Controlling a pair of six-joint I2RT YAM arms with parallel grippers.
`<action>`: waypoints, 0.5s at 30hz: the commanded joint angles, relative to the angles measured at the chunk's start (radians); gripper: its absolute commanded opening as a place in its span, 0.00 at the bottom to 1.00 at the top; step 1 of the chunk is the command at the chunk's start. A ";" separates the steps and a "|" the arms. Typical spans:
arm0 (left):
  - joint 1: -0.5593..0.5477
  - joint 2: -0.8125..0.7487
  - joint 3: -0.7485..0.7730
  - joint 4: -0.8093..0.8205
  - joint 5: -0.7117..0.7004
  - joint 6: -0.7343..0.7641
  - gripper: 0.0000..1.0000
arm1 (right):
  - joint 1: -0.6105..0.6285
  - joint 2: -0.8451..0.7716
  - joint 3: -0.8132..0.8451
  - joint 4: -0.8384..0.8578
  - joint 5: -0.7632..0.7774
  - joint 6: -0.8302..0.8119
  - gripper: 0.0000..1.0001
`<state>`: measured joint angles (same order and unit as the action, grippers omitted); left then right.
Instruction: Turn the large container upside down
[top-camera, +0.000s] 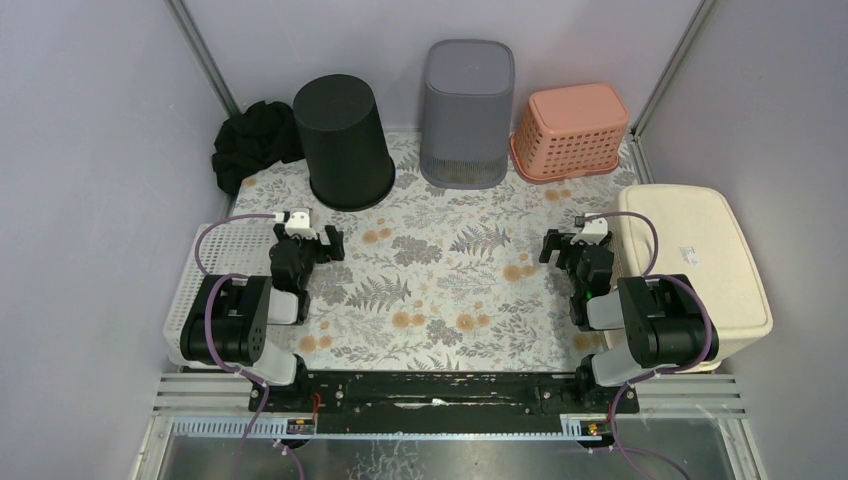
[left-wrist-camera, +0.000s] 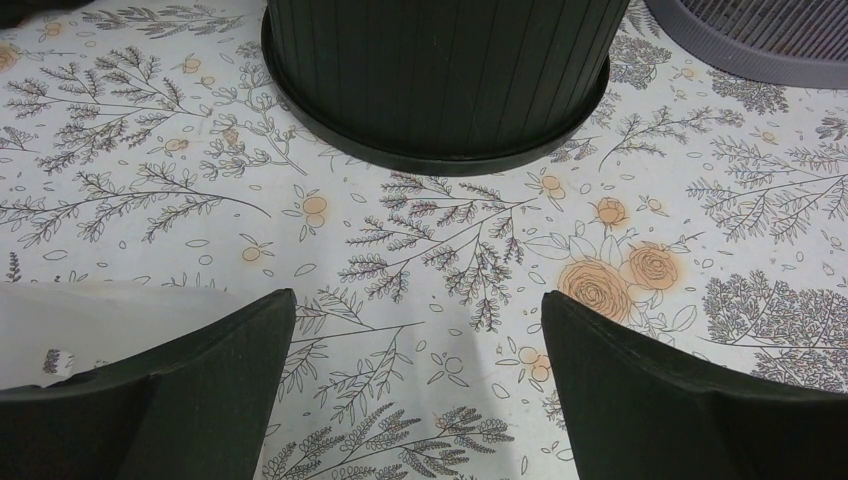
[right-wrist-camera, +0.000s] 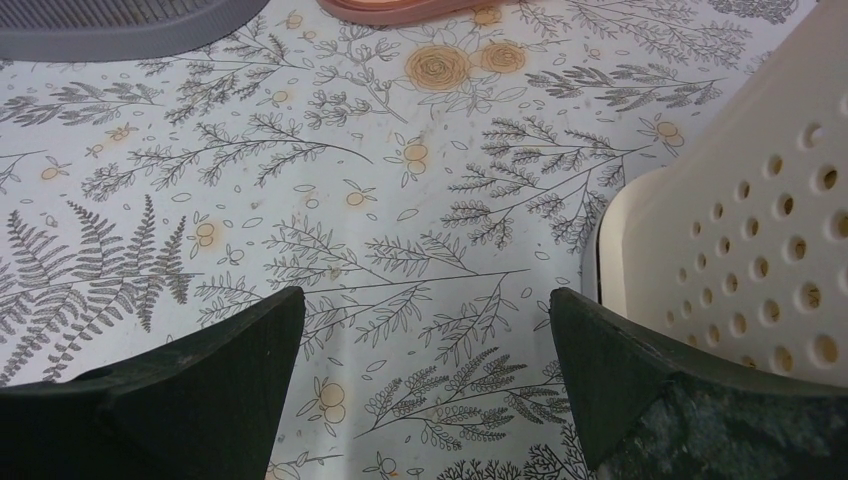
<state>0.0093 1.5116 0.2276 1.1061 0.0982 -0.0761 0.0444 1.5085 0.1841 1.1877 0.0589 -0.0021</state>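
Note:
The large container (top-camera: 690, 270) is a cream perforated tub at the table's right edge; its broad smooth face with a small label faces up. In the right wrist view its holed wall (right-wrist-camera: 750, 230) stands just right of the right finger. My right gripper (top-camera: 562, 245) is open beside the tub's left side, low over the flowered cloth, and nothing lies between its jaws (right-wrist-camera: 427, 305). My left gripper (top-camera: 318, 243) is open on the other side of the table, also with nothing in it (left-wrist-camera: 418, 310), and points at a black bin.
Along the back stand a black bin (top-camera: 342, 140), a grey slatted bin (top-camera: 466, 112) and a pink basket (top-camera: 570, 130), all rim down. A black cloth (top-camera: 250, 145) lies back left. A white perforated basket (top-camera: 205, 270) sits under the left arm.

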 joint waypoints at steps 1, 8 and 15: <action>0.008 0.005 0.006 0.094 0.008 0.023 1.00 | -0.018 0.003 0.015 0.059 -0.028 -0.031 0.99; 0.008 0.006 0.017 0.071 -0.038 0.010 1.00 | -0.032 0.005 0.029 0.039 -0.035 -0.016 0.99; 0.006 0.008 0.015 0.077 -0.038 0.011 1.00 | -0.043 0.001 -0.072 0.220 0.144 0.068 0.99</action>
<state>0.0093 1.5120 0.2276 1.1118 0.0822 -0.0765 0.0292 1.5089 0.1772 1.2049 0.0292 0.0086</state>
